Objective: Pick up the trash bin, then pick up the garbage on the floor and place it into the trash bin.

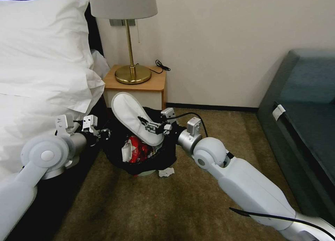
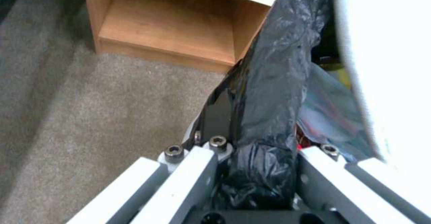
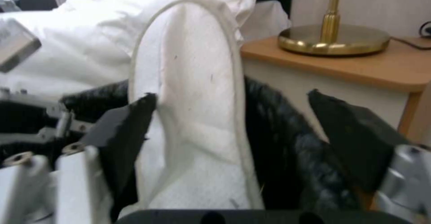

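Bed (image 1: 38,77) with white pillows fills the robot's left side, right up against the left arm. Dark sofa (image 1: 300,129) closes off the right. Wooden nightstand (image 1: 139,85) stands against the wall just behind the work, carrying a brass lamp (image 1: 131,59); its open lower shelf (image 2: 166,25) faces the carpet.

Trash bin (image 1: 139,153) sits on the carpet (image 1: 157,206) between the two arms, in front of the nightstand, black bag liner bunched over the rim. Pale base barely visible under it. Red and white wrappers (image 1: 136,150) already lie inside.

Left gripper (image 1: 103,133) at the bin's left rim, fingers clamped on a fold of the black bag (image 2: 265,116).

Right gripper (image 1: 155,126) above the bin's right side. White slipper (image 1: 134,117) stands in the bin, long axis tilted up and back-left toward the nightstand, one end down among the wrappers, the other end high, leaning toward the bed. From the right wrist view the slipper (image 3: 193,116) lies between spread fingers (image 3: 121,129): one pad touches its edge, the other (image 3: 355,133) stands well apart. So released, not pinching.

Crumpled tissue (image 1: 166,172) lies on the carpet just beside the bin's front-right base.

Open room: carpet in front and to the right of the bin, up to the sofa. Tight on bed side and behind.
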You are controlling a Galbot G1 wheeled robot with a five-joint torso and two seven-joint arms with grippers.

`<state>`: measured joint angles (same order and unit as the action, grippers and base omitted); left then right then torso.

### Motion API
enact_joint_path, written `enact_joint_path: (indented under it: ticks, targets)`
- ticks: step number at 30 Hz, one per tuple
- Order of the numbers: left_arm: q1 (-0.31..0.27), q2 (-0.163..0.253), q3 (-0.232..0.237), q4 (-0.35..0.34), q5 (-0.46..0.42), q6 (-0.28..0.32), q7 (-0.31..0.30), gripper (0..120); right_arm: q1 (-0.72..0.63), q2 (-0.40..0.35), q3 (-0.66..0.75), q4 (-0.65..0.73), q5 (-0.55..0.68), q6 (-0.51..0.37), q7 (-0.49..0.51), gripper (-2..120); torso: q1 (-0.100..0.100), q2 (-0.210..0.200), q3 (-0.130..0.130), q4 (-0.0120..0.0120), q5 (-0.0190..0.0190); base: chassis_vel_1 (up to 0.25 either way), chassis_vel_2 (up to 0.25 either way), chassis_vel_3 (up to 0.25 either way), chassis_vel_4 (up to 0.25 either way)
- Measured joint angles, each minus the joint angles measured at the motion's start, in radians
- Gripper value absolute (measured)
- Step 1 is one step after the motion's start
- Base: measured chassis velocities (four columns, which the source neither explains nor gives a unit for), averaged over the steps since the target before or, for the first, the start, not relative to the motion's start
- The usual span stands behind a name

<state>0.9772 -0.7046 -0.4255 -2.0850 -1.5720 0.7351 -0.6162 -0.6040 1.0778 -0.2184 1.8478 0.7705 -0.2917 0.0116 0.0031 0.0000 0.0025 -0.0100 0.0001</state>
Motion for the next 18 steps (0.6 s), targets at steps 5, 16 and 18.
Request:
enact_joint_path:
  ticks: [5, 16, 18]
  targets:
    - [-0.002, -0.005, 0.004, 0.003, 0.005, 0.0, 0.003, 3, 0.014, -0.006, 0.019, 0.028, 0.063, -0.016, 0.028, 100, 0.0, 0.0, 0.0, 0.0, 0.0, 0.0, 0.0, 0.0, 0.0]
    - [0.001, -0.011, 0.0, 0.007, 0.026, 0.0, 0.007, 3, 0.052, -0.064, 0.046, 0.095, 0.159, -0.129, 0.017, 100, 0.0, 0.0, 0.0, 0.0001, 0.0, 0.0, 0.0, 0.0, 0.0]
    - [0.003, -0.015, -0.004, 0.007, 0.026, 0.0, 0.005, 3, 0.053, -0.071, 0.06, 0.103, 0.166, -0.133, 0.028, 100, 0.0, 0.0, 0.0, 0.0001, 0.0, 0.0, 0.0, 0.0, 0.0]
